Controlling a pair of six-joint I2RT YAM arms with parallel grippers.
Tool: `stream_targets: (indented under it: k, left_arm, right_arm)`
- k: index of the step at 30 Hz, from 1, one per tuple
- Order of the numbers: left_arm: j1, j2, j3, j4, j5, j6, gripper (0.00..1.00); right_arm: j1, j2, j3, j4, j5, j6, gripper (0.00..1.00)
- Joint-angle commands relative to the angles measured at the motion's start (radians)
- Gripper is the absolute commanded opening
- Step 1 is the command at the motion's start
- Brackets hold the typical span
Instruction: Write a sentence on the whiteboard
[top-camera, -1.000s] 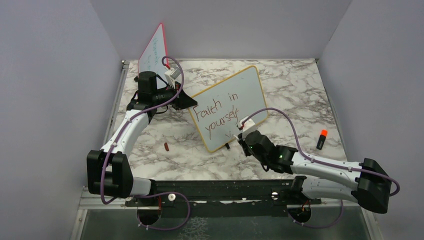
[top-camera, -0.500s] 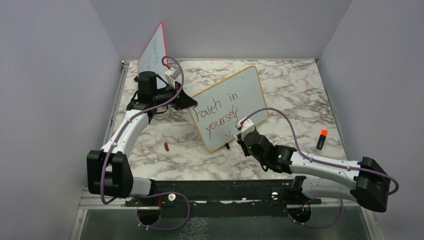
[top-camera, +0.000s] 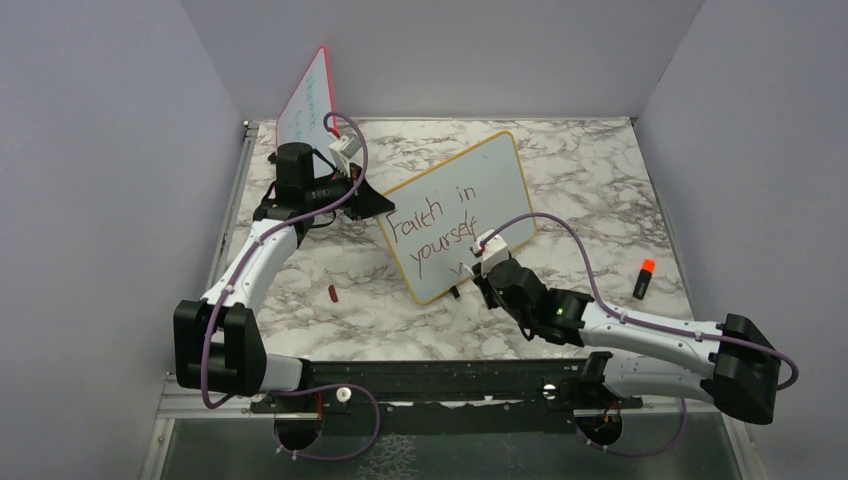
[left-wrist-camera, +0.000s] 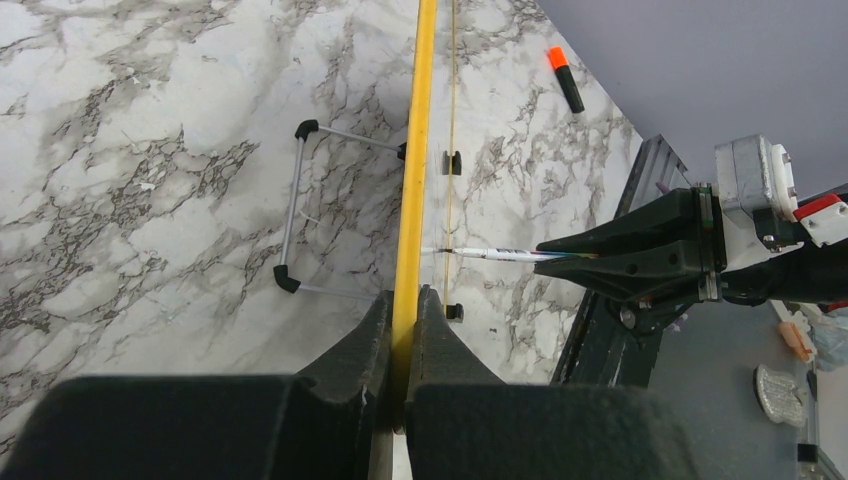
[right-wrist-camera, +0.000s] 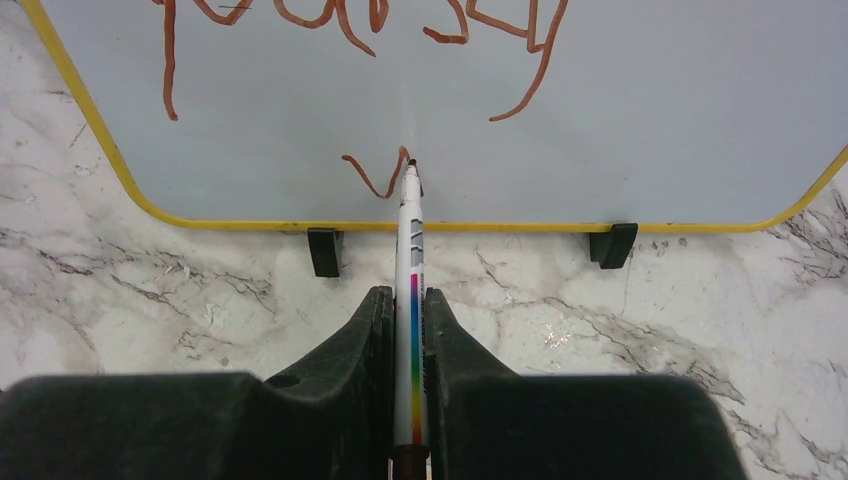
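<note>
Your right gripper (right-wrist-camera: 410, 300) pinches the marker (right-wrist-camera: 411, 225), tip against the whiteboard (right-wrist-camera: 650, 100) propped mid-table. Your left gripper (left-wrist-camera: 404, 305) clamps its yellow frame: likely a light, tippy board, best steadied there.

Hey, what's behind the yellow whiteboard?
A thin wire stand with black tips props the whiteboard on the marble table. From above, the board hides it.

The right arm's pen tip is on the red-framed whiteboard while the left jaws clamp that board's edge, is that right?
Wrong frame colour: the right wrist view shows the pen tip on the yellow-framed whiteboard. The left jaws do clamp that board's edge.
</note>
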Motion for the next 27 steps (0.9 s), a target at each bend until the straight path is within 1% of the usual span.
stream_targets:
  k: [1,11,21,27]
  left_arm:
    - [0.014,0.02,-0.026,-0.08,-0.123,0.055,0.0]
    - [0.013,0.02,-0.026,-0.082,-0.125,0.055,0.0]
    - [0.014,0.018,-0.028,-0.081,-0.126,0.054,0.0]
    - [0.014,0.02,-0.028,-0.082,-0.126,0.055,0.0]
  right_arm:
    - [0.001,-0.009,0.026,0.033,0.026,-0.005,0.01]
    - [0.001,-0.019,0.004,-0.003,0.024,0.023,0.01]
    - [0.001,-0.029,0.001,-0.091,0.011,0.056,0.01]
    - [0.001,0.008,0.01,-0.075,0.021,0.052,0.01]
